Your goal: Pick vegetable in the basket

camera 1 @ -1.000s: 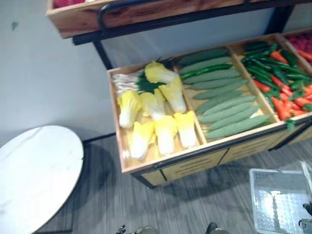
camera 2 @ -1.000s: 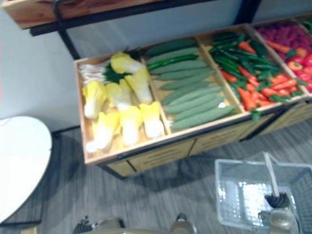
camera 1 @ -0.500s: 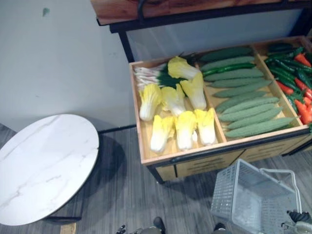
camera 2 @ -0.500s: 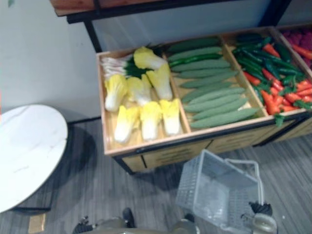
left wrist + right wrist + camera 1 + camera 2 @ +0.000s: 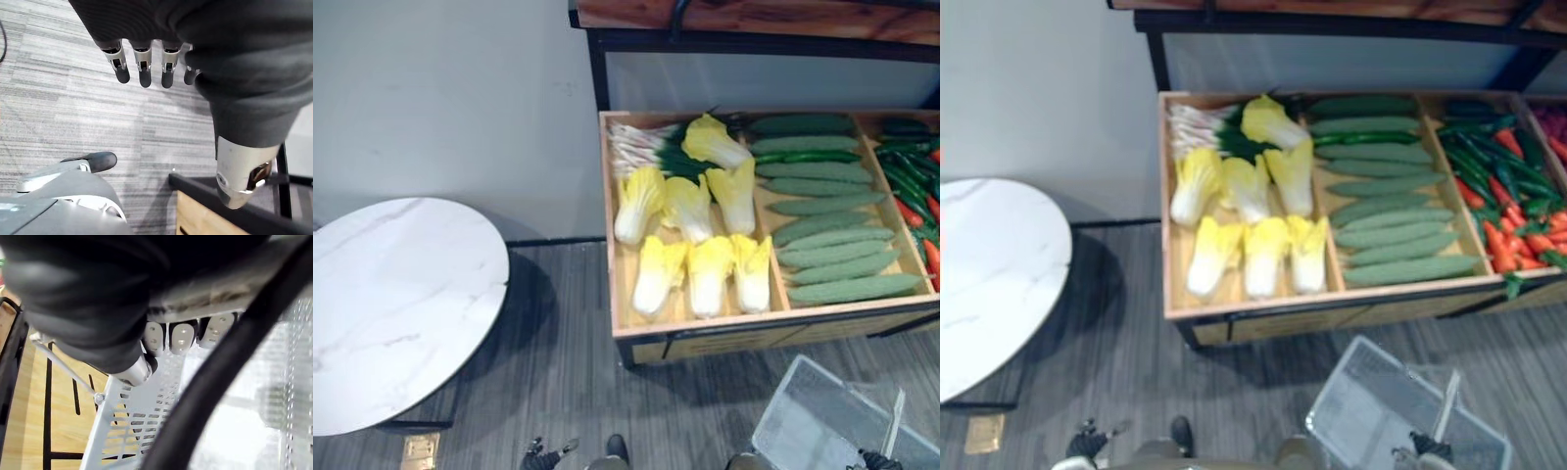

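Currently my left hand (image 5: 142, 61) hangs open and empty; my right hand (image 5: 181, 338) seems curled on the basket (image 5: 1361, 392) handle. Cabbages (image 5: 709, 279) lie ahead of my left fingers, lengthwise toward me, nearer that hand.

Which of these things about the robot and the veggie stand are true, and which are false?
1. The basket has no vegetable in it yet. True.
2. The cabbages share a compartment with the cucumbers. False: a wooden divider separates them, and the cabbages lie with the spring onions.
3. The left hand holds a cabbage. False: its fingers are straight and hold nothing, above the floor.
4. A round white table stands left of the stand. True.
5. The right hand holds the basket. True.
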